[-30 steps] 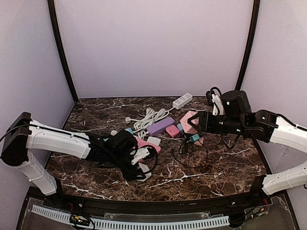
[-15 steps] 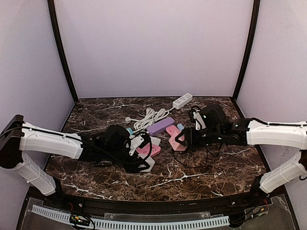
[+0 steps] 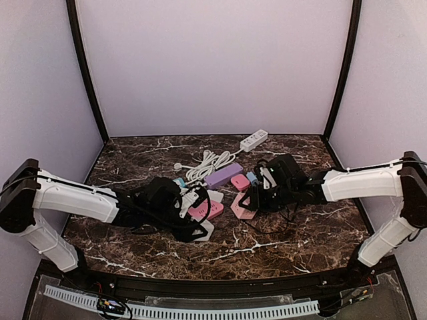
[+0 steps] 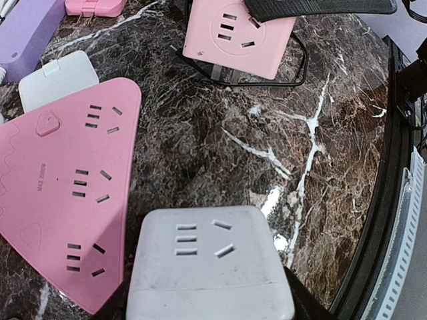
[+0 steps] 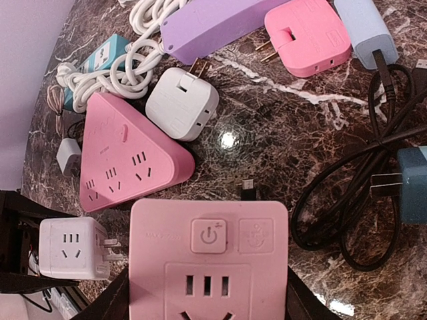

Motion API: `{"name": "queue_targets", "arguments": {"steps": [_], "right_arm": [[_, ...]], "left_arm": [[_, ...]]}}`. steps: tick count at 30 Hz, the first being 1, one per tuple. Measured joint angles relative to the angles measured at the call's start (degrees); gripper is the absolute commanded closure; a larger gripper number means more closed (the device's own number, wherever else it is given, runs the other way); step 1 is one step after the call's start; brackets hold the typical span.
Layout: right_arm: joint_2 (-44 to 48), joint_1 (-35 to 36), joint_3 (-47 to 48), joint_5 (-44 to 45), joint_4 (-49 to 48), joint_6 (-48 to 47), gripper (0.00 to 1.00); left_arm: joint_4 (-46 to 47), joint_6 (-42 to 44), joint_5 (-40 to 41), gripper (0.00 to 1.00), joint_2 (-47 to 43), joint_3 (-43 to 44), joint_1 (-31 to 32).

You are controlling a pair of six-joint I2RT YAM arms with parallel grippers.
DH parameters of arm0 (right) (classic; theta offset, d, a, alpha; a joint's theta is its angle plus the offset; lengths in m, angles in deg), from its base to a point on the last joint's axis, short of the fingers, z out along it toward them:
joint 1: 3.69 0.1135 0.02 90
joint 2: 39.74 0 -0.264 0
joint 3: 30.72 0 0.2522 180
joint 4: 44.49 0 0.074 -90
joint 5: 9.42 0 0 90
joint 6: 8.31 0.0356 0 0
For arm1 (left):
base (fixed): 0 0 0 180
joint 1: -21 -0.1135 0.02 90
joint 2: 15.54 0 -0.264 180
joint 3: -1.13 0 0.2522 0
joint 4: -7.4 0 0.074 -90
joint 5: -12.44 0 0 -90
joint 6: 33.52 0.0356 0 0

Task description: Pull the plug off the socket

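Observation:
My left gripper (image 3: 200, 229) is shut on a white cube plug adapter (image 4: 208, 257), low over the table at front centre. In the right wrist view the cube (image 5: 70, 257) shows bare metal prongs on its right side. My right gripper (image 3: 252, 200) is shut on a pink square socket (image 5: 210, 243) with a power button. The socket's slots are empty. It sits low over the table, a short gap to the right of the cube, and also shows in the left wrist view (image 4: 237, 37). Plug and socket are apart.
A pink triangular socket block (image 5: 123, 157) lies between the two grippers. Behind it are a white adapter (image 5: 181, 103), a purple strip (image 5: 220, 23), a small pink plug (image 5: 307, 37), a coiled white cord (image 3: 210, 163) and a white strip (image 3: 253, 140). A black cable loop (image 5: 360, 200) lies to the right.
My right arm has swung left and down, bringing the pink square socket from mid-air to low beside the triangular block. My left gripper with the white cube has stayed about where it was.

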Motion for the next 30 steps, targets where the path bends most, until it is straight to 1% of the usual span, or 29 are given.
{"name": "queue_targets", "arguments": {"steps": [2,3,4,5,6,7,9,11,14,20,24,27,30], "right_arm": [[0.0,-0.1,0.0,0.0,-0.2,0.0,0.43],[0.0,-0.1,0.0,0.0,-0.3,0.0,0.38],[0.0,-0.1,0.0,0.0,-0.5,0.0,0.33],[0.0,-0.2,0.0,0.0,-0.5,0.0,0.27],[0.0,-0.2,0.0,0.0,-0.5,0.1,0.22],[0.0,-0.2,0.0,0.0,-0.6,0.3,0.18],[0.0,-0.3,0.0,0.0,-0.9,0.2,0.11],[0.0,-0.4,0.0,0.1,-1.2,0.0,0.06],[0.1,-0.4,0.0,0.4,-1.5,-0.3,0.03],[1.9,-0.4,-0.1,1.3,-1.2,-0.8,0.01],[5.2,-0.4,-0.1,4.1,0.4,-2.9,0.02],[7.2,-1.2,0.0,6.1,1.7,-5.3,0.01],[8.2,-4.3,0.0,7.0,2.7,-8.1,0.01]], "left_arm": [[0.0,-0.2,0.0,0.44,0.0,0.0,0.0],[0.1,-0.3,0.1,0.41,0.0,0.0,0.0],[0.1,-0.4,0.2,0.36,0.0,-0.1,0.0],[0.1,-0.5,0.3,0.25,0.0,-0.1,0.0],[0.2,-0.5,0.4,0.22,0.0,-0.2,0.0],[0.2,-0.6,0.6,0.13,0.0,-0.3,0.0],[0.4,-0.9,0.9,0.06,0.0,-0.3,0.0],[0.7,-1.3,1.2,0.05,0.0,-0.3,0.0],[0.9,-1.4,1.5,0.02,0.0,-0.3,0.0],[0.9,-1.6,1.7,0.01,-1.0,-0.3,-0.2],[0.4,-1.7,1.7,0.01,-2.8,-0.1,-1.2],[-1.0,-1.4,1.7,0.01,-3.9,1.2,-3.8],[-2.9,-0.5,1.9,0.01,-4.5,2.9,-8.2]]}}
